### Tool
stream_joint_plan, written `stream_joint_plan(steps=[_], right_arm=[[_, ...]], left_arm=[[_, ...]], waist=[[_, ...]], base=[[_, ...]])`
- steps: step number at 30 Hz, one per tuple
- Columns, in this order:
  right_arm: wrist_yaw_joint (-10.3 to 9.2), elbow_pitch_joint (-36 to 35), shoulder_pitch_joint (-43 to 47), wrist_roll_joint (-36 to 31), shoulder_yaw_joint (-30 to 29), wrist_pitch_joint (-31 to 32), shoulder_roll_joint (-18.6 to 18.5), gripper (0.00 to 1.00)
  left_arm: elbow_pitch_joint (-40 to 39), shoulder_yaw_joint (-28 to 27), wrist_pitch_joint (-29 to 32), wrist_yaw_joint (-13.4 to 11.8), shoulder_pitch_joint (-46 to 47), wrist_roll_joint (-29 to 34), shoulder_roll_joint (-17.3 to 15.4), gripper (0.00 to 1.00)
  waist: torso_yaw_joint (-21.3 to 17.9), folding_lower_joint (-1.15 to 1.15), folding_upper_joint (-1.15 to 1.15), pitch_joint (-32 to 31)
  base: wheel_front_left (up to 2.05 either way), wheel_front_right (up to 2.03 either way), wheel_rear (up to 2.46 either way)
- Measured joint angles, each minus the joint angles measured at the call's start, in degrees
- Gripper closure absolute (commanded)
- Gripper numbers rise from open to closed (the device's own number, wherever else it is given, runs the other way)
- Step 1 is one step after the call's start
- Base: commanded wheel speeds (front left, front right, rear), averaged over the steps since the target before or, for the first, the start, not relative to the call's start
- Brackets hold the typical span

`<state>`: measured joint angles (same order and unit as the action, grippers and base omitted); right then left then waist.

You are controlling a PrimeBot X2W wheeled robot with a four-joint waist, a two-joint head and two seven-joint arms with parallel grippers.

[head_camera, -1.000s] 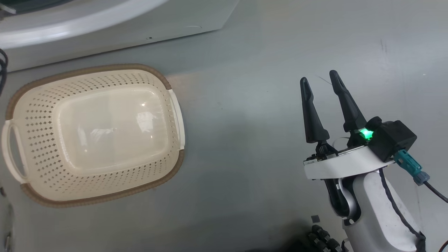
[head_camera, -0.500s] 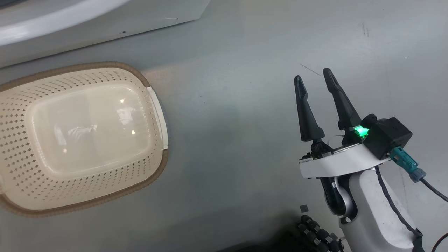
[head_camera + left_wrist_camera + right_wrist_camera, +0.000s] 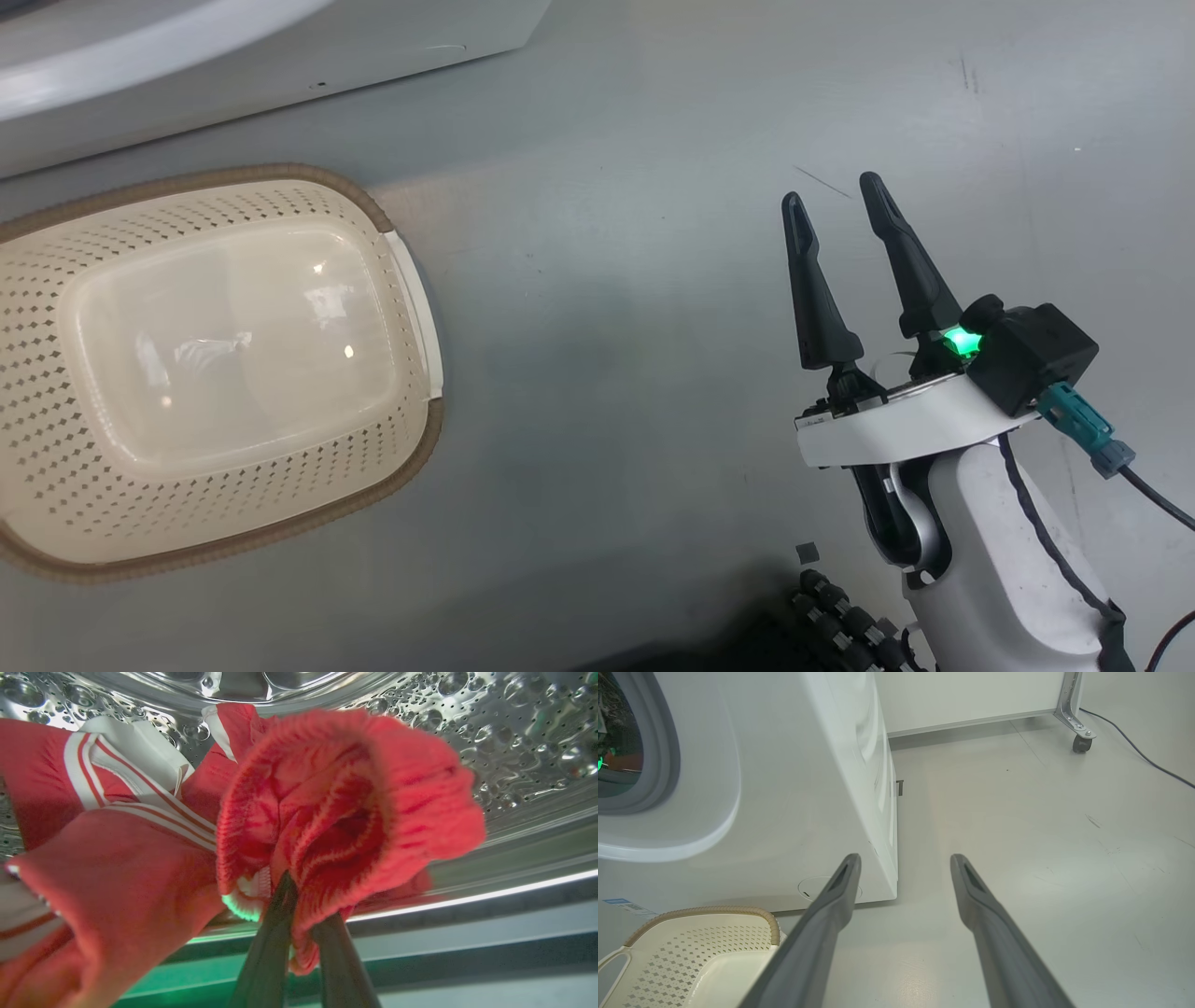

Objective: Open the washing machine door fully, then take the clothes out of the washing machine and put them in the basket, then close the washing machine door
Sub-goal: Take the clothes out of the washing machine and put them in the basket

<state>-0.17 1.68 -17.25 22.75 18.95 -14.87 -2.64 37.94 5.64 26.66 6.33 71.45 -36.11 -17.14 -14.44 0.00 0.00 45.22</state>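
Clothes (image 3: pixel 345 812) removal — left gripper (image 3: pixel 303 905) pinches a red fold inside the washing machine (image 3: pixel 514 742), right gripper (image 3: pixel 832 188) splayed, idle — next, carry to basket (image 3: pixel 411 467).

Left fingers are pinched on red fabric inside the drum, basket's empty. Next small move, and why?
Probably draw the left gripper straight back out of the drum, slowly. Its fingers look closed on a fold of the clothes, more red fabric lies beside that fold, and the basket holds nothing yet.
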Motion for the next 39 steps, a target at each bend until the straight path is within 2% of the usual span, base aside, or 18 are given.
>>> stream_joint_plan(steps=[6, 14, 29, 39], right_arm=[[-0.15, 0.5, -0.2, 0.0, -0.4, 0.0, 0.0, 0.0], [-0.55, 0.5, -0.5, -0.6, -2.0, 0.0, 0.0, 0.0], [-0.37, 1.5, -1.0, -4.4, -3.7, 0.0, 0.0, 0.0], [0.69, 3.1, 0.5, -6.6, -4.3, 0.0, -0.2, 0.0]], left_arm=[[0.2, -0.2, -2.0, 0.1, 0.2, -0.9, 0.2, 1.0], [-0.4, 0.1, -6.9, 0.5, 0.0, -1.6, 2.1, 1.0], [-6.3, 3.8, -22.6, 0.6, -7.5, 0.3, 5.6, 1.0], [-11.2, 7.1, -33.1, 0.6, -16.0, 0.6, 8.2, 1.0]], waist=[[0.4, 0.0, 0.0, 0.0], [2.0, 0.0, 0.0, -0.2], [6.0, 0.0, 0.0, -3.0], [9.1, 0.0, 0.0, -7.3]], base=[[0.0, 0.0, 0.0], [0.0, 0.0, 0.0], [0.0, 0.0, 0.0], [0.0, 0.0, 0.0]])
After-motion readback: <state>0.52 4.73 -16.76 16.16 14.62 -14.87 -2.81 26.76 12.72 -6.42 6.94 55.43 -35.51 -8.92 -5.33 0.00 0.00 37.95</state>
